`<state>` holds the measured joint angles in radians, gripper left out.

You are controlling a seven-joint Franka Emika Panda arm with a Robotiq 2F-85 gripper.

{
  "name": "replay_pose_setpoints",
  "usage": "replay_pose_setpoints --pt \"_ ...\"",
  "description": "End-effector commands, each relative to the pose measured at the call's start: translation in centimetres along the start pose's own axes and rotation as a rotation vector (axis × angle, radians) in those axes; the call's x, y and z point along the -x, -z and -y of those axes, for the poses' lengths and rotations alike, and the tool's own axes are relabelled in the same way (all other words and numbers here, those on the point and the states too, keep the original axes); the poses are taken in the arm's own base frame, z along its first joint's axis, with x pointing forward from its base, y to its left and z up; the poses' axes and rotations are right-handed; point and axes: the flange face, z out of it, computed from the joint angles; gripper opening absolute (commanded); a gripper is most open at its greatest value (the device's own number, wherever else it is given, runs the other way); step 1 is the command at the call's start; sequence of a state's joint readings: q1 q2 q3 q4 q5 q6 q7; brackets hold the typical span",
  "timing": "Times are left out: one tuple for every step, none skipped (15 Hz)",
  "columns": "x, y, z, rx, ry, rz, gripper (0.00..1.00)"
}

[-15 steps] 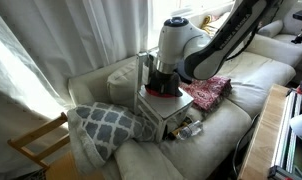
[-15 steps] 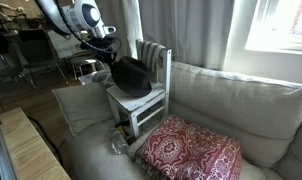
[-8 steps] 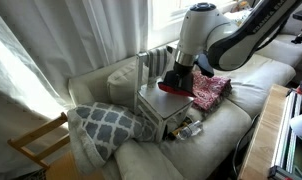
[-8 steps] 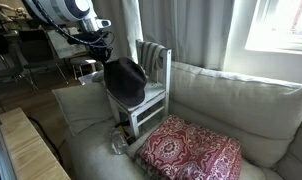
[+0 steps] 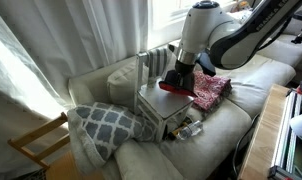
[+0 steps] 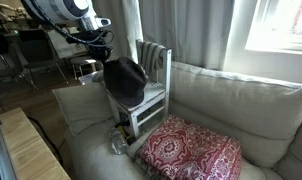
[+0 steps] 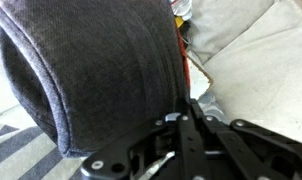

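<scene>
Since a second ago the arm has swung toward the cushion and lifted the hat off the middle of the seat. Nothing has shifted in the last half second.

In an exterior view the gripper (image 5: 182,68) hangs over the far side of the chair (image 5: 154,104), which stands on the sofa (image 5: 253,74). The hat (image 5: 177,80) is a dark lump right under the gripper, with a red strip along its lower edge. That strip belongs to the hat. The cushion (image 5: 213,92) lies just beside the chair and the pillow (image 5: 106,122) leans on its other side.

In an exterior view from the other side the gripper (image 6: 99,48) holds the hat (image 6: 124,78) by its top edge. The hat droops in front of the chair (image 6: 157,62) back, low over the seat, and whether its bottom touches the seat cannot be told. The cushion (image 6: 191,150) lies on the sofa (image 6: 241,100) near the chair's feet.

In the wrist view the hat (image 7: 91,70) fills the upper left, grey and knitted. The gripper (image 7: 185,108) is closed, its fingers (image 7: 196,122) pinching the hat's edge. The hat's red (image 7: 196,72) strip shows along its edge.
</scene>
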<state>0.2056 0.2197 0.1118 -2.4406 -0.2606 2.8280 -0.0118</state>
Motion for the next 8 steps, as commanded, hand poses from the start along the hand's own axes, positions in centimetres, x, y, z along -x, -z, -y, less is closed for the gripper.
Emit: replay_pose_setpoints --pt "0.3 -0.6 -4.8 -0.035 -0.173 0.019 0.01" --pt "0.9 -0.5 -6.6 -0.055 -0.233 0.014 0.01" --pt "1.5 -0.3 -8.4 -0.074 -0.293 0.011 0.01" --pt "2.3 -0.1 -10.3 -0.098 -0.35 0.008 0.01" --pt "3.0 0.0 -12.3 -0.141 -0.39 -0.01 0.01" --pt "3.6 0.0 -14.2 -0.175 -0.438 -0.018 0.01" --pt "4.7 0.0 -16.4 -0.198 -0.494 -0.037 0.01" --pt "5.4 0.1 -18.1 -0.234 -0.539 -0.054 0.01"
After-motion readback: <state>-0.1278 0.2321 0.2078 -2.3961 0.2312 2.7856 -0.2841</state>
